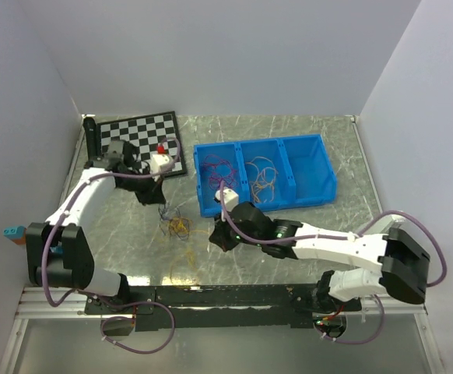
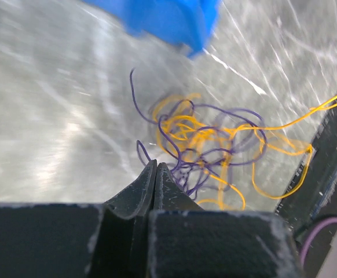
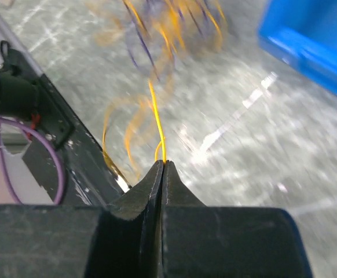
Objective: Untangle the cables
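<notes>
A tangle of thin yellow-orange and purple cables [image 1: 177, 226] hangs above the table between my grippers. My left gripper [image 1: 159, 198] is just behind and left of it. In the left wrist view its jaws [image 2: 156, 165] are shut, with a purple strand [image 2: 140, 152] running to the tip and the tangle [image 2: 209, 145] just beyond. My right gripper [image 1: 218, 237] is to the right of the tangle. Its jaws [image 3: 163, 163] are shut on a yellow cable [image 3: 156, 113] that stretches taut to the blurred tangle [image 3: 168, 23]. A loose yellow loop [image 1: 184, 261] is near the front.
A blue three-part bin [image 1: 258, 142] stands right of centre, with purple and orange strands in its left and middle parts. It also shows in the wrist views [image 2: 162, 20] [image 3: 313, 40]. A chessboard [image 1: 137, 128] lies at the back left. The black front rail [image 3: 52, 127] is close.
</notes>
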Available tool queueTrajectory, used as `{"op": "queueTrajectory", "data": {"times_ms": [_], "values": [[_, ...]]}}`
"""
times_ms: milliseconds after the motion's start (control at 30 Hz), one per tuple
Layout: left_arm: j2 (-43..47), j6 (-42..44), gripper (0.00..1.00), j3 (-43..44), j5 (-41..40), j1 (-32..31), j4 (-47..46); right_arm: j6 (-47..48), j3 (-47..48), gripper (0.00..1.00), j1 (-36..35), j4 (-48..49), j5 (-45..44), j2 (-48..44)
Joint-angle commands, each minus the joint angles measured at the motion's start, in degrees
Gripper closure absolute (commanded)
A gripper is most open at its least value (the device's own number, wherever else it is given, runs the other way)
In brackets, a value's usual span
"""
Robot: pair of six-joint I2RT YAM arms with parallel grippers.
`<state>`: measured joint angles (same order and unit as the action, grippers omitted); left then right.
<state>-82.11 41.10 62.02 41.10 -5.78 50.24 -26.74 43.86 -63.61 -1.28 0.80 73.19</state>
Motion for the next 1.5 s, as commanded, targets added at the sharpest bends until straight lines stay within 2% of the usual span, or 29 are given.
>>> {"op": "queueTrajectory", "data": {"times_ms": [0,200,467,533,633,700,800,833,933,967,1033,1100,1167,1233,1333,1400,1467], "values": [[5.28,-1.63,0.99,8.80,2.67,2.09,3.72,-1.91,-2.63,1.00,-0.11,-6.44,-5.54,-6.90],[10.64,-9.63,0.99,18.91,-0.23,3.14,2.24,-6.30,-6.85,1.00,-0.11,-14.97,-9.06,-15.17],[13.29,-19.03,0.99,30.17,-11.92,5.33,-5.76,-19.03,-13.35,1.00,-4.58,-24.64,-12.22,-21.94],[13.38,-18.95,0.99,32.63,-10.79,5.61,-5.77,-21.33,-14.67,1.00,-6.69,-25.00,-12.40,-22.39],[12.06,-18.17,0.99,38.94,-4.39,5.61,-1.91,-22.48,-14.94,1.00,-9.24,-22.72,-12.14,-20.46],[11.70,-17.72,0.99,41.51,1.49,5.61,-0.06,-21.17,-13.19,1.00,-10.30,-21.84,-11.96,-19.14],[11.88,-18.78,0.99,41.69,4.95,5.61,-0.49,-17.92,-8.98,1.00,-10.39,-23.41,-14.41,-19.48],[11.88,-18.69,0.99,41.34,5.13,5.61,-0.23,-16.78,-7.57,0.94,-10.48,-23.94,-15.12,-20.01],[12.32,-19.48,0.99,36.36,2.85,5.61,-1.36,-12.65,-3.09,0.56,-10.39,-25.61,-17.93,-21.15],[12.84,-19.92,0.99,33.89,1.89,5.61,-2.68,-11.07,-1.33,0.47,-10.39,-25.70,-18.63,-20.90],[14.68,-22.45,0.98,28.10,-0.22,5.61,-5.75,-7.03,2.01,0.36,-10.30,-24.92,-19.69,-19.58],[15.74,-25.26,0.94,23.34,-1.98,5.61,-8.65,-3.16,5.69,0.30,-8.56,-22.38,-18.48,-16.08],[16.19,-29.04,0.83,20.87,-4.96,5.61,-11.47,-0.08,8.86,0.26,-5.31,-18.51,-13.66,-11.60],[16.19,-33.25,0.64,19.98,-8.65,8.58,-13.49,2.65,12.90,0.24,-2.05,-14.91,-8.12,-4.93],[16.62,-37.31,0.39,19.63,-8.32,14.90,-15.51,6.60,21.32,0.22,1.02,-11.21,-2.75,7.80],[17.33,-37.50,0.29,19.54,-7.18,18.68,-15.09,8.10,28.62,0.21,1.91,-10.41,0.85,17.12],[18.29,-36.80,0.25,19.63,-6.30,22.29,-14.30,9.77,36.00,0.20,2.09,-10.06,3.06,25.74]]}}
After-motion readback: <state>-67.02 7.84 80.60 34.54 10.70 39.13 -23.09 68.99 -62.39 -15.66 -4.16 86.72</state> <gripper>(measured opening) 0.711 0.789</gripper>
